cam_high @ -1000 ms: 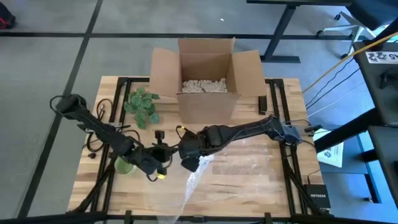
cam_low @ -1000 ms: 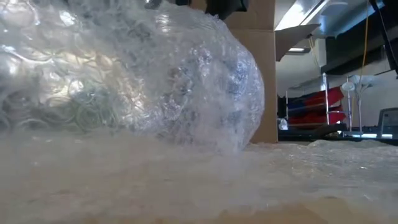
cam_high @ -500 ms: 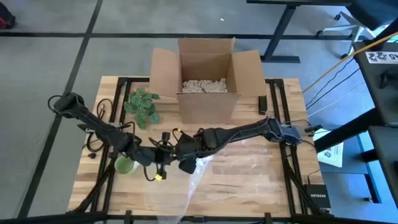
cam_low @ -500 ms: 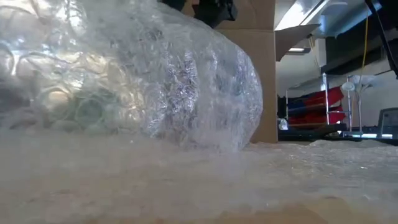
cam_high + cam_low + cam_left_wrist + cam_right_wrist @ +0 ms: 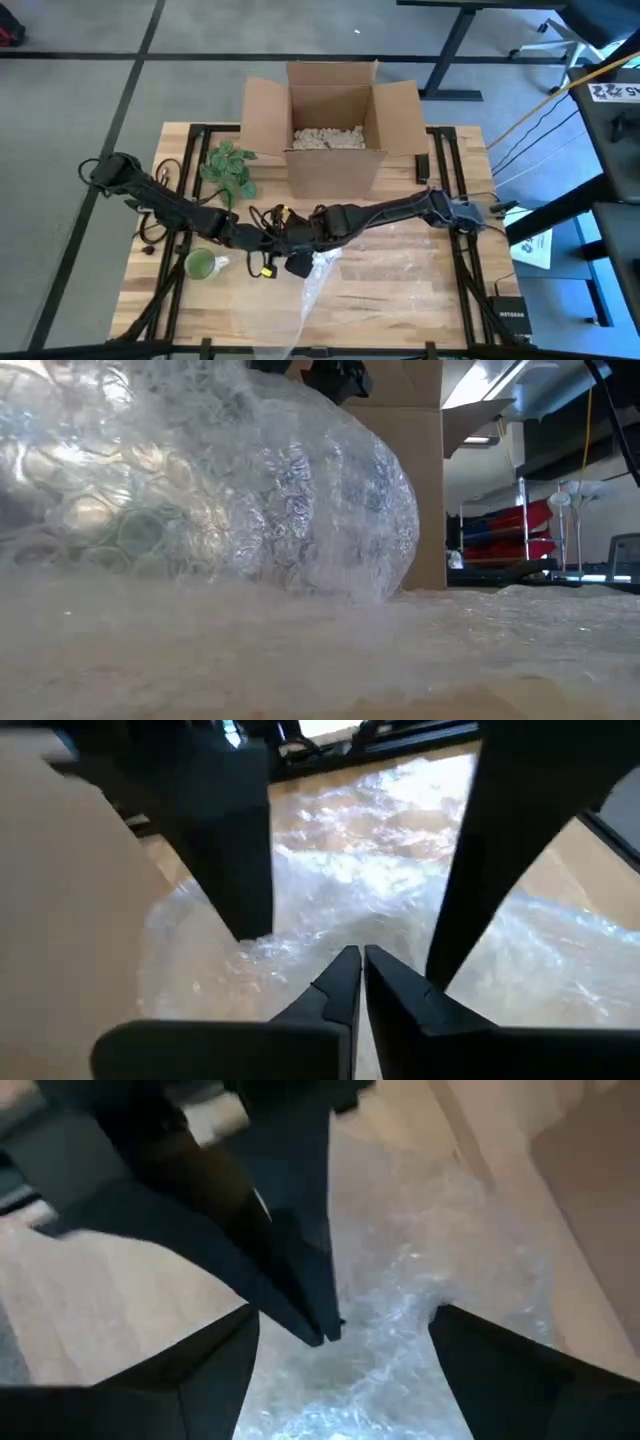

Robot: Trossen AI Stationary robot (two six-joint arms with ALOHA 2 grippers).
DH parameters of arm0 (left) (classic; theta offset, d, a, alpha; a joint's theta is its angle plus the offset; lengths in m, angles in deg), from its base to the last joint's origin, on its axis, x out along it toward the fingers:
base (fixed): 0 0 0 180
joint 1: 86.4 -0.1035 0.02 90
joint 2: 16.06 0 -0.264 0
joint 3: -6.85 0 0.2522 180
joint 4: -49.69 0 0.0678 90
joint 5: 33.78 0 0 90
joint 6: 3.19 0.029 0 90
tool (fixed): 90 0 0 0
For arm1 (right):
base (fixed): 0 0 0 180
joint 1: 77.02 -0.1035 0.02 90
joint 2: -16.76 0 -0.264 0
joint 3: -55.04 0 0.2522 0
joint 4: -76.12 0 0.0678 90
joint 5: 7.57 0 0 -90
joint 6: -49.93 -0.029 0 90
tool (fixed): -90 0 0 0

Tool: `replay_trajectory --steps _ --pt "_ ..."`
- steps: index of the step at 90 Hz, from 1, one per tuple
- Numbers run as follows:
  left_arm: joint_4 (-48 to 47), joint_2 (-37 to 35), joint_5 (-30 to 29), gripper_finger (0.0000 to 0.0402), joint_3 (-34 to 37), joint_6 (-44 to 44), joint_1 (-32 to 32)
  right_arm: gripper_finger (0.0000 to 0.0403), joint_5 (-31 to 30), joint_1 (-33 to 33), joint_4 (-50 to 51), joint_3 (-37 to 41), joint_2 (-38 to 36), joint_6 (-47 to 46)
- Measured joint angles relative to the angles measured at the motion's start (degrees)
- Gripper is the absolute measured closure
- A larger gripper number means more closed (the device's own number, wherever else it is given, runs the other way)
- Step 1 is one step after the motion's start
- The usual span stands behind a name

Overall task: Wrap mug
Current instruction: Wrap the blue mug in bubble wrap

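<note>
Bubble wrap [image 5: 250, 490], clear and crinkled, heaped into a rounded mound across the wooden table [image 5: 420, 290], glinting with small round cells. Mug [image 5: 201, 264], green and round-mouthed, standing bare on the wood just outside the left fingers, well clear of the wrap. Left gripper [image 5: 360, 970] stretched low and nearly flat toward the middle of the table, its two dark tapered fingers [image 5: 335, 988] pressed together to a point (whether any film is pinched between them, cannot tell). Right gripper [image 5: 345, 1330] reaching in from the opposite side, tip to tip with the left, blunt fingers [image 5: 215, 1365] spread wide over crumpled wrap, left tips poking in between them. Beyond both sets of fingers: cardboard box [image 5: 330, 125], flaps open, pale packing fill inside. Near it, leafy plant sprig [image 5: 230, 170].
</note>
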Motion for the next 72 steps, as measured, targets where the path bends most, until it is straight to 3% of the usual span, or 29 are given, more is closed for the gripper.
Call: replay_trajectory --steps 22,47,61,72 --pt "-0.2 4.5 0.9 0.0402 0.0 -2.9 -1.4 0.0123 -1.2 0.0 0.3 0.0 0.0 0.0" --pt "-0.6 4.6 1.1 0.0402 0.0 -2.7 -1.4 0.0123 -2.1 -0.1 0.7 0.0 -0.9 -1.9" --pt "-1.2 4.6 1.1 0.0402 0.0 -2.9 -1.5 0.0123 -7.0 -0.4 6.3 -0.1 -2.6 -6.6" --pt "-1.4 4.7 1.2 0.0402 0.0 -2.9 -1.5 0.0123 -6.9 -1.4 13.8 -0.1 -3.5 -11.7"
